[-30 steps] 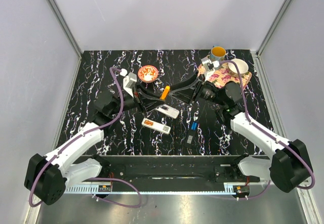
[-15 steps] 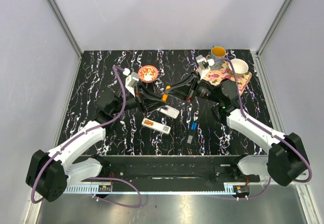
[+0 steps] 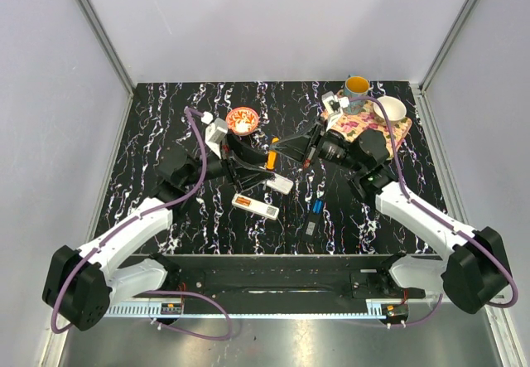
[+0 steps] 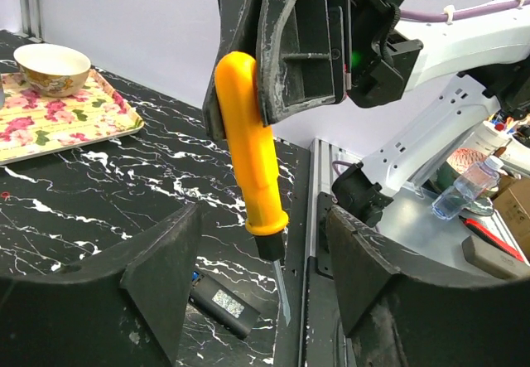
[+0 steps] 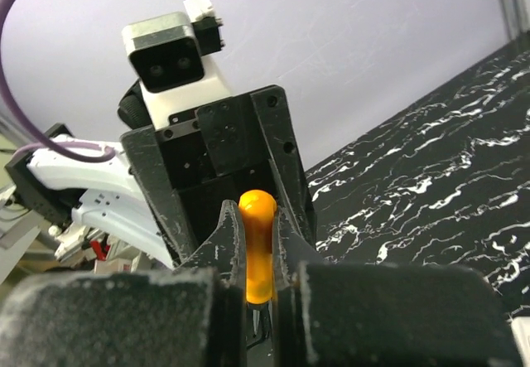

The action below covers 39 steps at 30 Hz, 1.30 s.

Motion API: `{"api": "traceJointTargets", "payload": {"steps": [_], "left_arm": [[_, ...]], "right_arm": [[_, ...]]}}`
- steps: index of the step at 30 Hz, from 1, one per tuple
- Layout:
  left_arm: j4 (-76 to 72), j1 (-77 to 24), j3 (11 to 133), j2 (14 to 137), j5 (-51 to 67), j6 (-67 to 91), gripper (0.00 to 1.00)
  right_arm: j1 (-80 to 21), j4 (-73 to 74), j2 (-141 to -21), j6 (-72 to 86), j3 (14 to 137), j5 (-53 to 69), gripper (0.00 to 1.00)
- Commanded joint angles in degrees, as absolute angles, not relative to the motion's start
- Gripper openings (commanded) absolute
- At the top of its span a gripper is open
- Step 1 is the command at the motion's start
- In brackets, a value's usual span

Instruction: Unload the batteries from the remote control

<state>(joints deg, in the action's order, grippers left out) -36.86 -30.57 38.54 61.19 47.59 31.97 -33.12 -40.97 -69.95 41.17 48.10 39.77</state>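
1. Edges: both arms stretch from the near rail to the middle of the black, white-veined tabletop (image 3: 157, 118). The left gripper (image 4: 261, 214) and the right gripper (image 5: 255, 215) face each other nose to nose, raised above the surface.
2. The right gripper's fingers are clamped on the orange-handled screwdriver (image 3: 270, 153). Its handle is up and its thin metal blade points down, slightly tilted.
3. The left gripper's fingers stand wide apart on either side of that handle, not touching it.
4. Open room: bare black surface shows down the left side and along the middle of the far edge.
5. Crowded patch: a slim white remote (image 3: 277, 183) lies below the meeting grippers. Just nearer is a second white remote (image 3: 257, 206).
6. An orange label sits on the left end of that remote, near both grippers but apart from them.
7. Right of the remotes lies a black one with blue batteries (image 3: 315, 206) and a grey label (image 3: 310, 228).
8. Far side: a red-orange patterned bowl (image 3: 243, 119) sits behind the left gripper.
9. In the far-right corner a floral tray (image 4: 74, 114) carries a white bowl (image 3: 389, 110). A grey mug with a yellow inside (image 3: 356, 85) stands on the tray, at its far left corner.
10. Room: pale grey wall panels (image 3: 273, 19) close in three sides, with aluminium posts (image 3: 99, 31) at the corners.
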Motion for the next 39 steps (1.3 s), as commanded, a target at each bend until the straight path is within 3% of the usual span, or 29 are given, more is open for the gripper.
{"api": "traceJointTargets", "payload": {"steps": [1, 5, 7, 8, 9, 11, 13, 17, 18, 21, 26, 31, 39], "left_arm": [[-38.15, -30.23, 42.44, 62.22, 46.32, 29.27, 0.66], [-38.32, -30.23, 45.08, 65.03, 47.01, 29.35, 0.65], [-39.72, -30.24, 45.96, 66.79, 47.98, 30.14, 0.54], [-39.99, -30.23, 46.75, 67.32, 48.77, 30.23, 0.47], [-39.47, -30.32, 47.19, 68.02, 48.95, 30.15, 0.24], [-37.8, -30.23, 48.33, 68.47, 48.78, 29.01, 0.04], [-36.3, -30.23, 48.69, 68.64, 48.0, 28.74, 0.0], [-36.91, -29.97, 47.99, 67.68, 47.37, 28.74, 0.0], [-36.91, -29.97, 47.9, 67.41, 47.37, 28.74, 0.0], [-35.69, -29.8, 47.81, 66.63, 47.02, 27.95, 0.0], [-35.16, -29.88, 47.72, 65.92, 47.81, 27.51, 0.0], [-35.68, -29.79, 47.81, 66.09, 49.22, 27.77, 0.0], [-35.07, -29.79, 47.64, 66.01, 50.71, 27.86, 0.0]], "right_arm": [[-33.66, -36.83, -67.59, 39.64, 49.22, 34.01, 0.0], [-33.66, -37.71, -68.02, 40.34, 48.6, 33.31, 0.0], [-33.66, -37.79, -68.11, 40.43, 48.52, 33.4, 0.0], [-33.66, -37.97, -68.12, 40.26, 48.25, 33.22, 0.0], [-33.66, -37.97, -68.03, 40.34, 48.08, 32.87, 0.0], [-33.66, -37.71, -67.33, 40.25, 47.81, 32.52, 0.0], [-33.58, -37.97, -66.45, 39.73, 47.64, 33.22, 0.04], [-33.66, -38.76, -64.52, 37.89, 46.15, 34.8, 0.39], [-33.66, -38.15, -64.25, 37.36, 45.97, 34.8, 0.53], [-33.66, -38.58, -63.81, 36.83, 45.62, 36.21, 0.7], [-33.66, -40.6, -65.74, 37.44, 46.23, 38.93, 0.67], [-33.58, -42.1, -68.02, 38.41, 46.93, 41.04, 0.43], [-33.66, -43.85, -68.2, 39.46, 46.67, 41.04, 0.29]]}}
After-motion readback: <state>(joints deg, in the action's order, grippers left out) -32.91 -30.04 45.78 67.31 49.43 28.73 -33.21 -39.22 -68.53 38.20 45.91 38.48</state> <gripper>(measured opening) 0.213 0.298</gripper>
